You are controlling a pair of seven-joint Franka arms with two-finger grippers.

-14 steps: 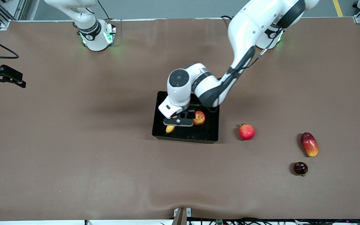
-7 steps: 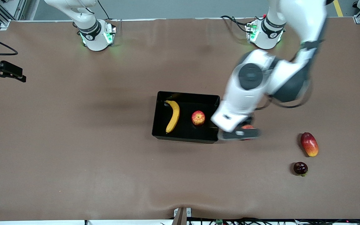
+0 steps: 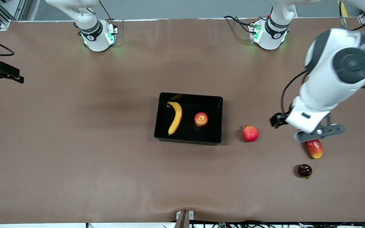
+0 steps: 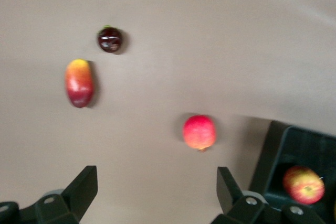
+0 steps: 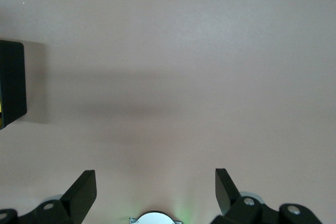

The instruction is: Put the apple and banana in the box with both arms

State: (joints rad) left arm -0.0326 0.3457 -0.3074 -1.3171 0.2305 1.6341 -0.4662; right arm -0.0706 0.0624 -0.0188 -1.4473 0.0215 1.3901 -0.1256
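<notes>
Both fruits of the task already lie inside the box: the banana stretches along the wall toward the right arm's end of the table, and the apple sits near the middle of the floor, dimple up, apart from the banana and touching no wall, which reads as two separate drops, one from each side. By that lay the task looks finished. The left gripper hangs in the air over the mango at the left arm's end of the table, well apart from the box; in the left wrist view its fingers stand wide apart with nothing between them, only bare table. The right gripper waits over the table's edge at the right arm's end, and its wrist view shows its fingers likewise spread wide and empty. Three leftover fruits stay on the cloth outside the box: the evenly red round fruit just beside the box, the mango, and a small dark fruit nearer the front camera than the mango. The left gripper's body covers the mango's upper end in the front view, so only its lower half shows there. The right arm is cut off by the frame edge. In the left wrist view only a corner of the box and the apple appear; the banana is out of that frame
</notes>
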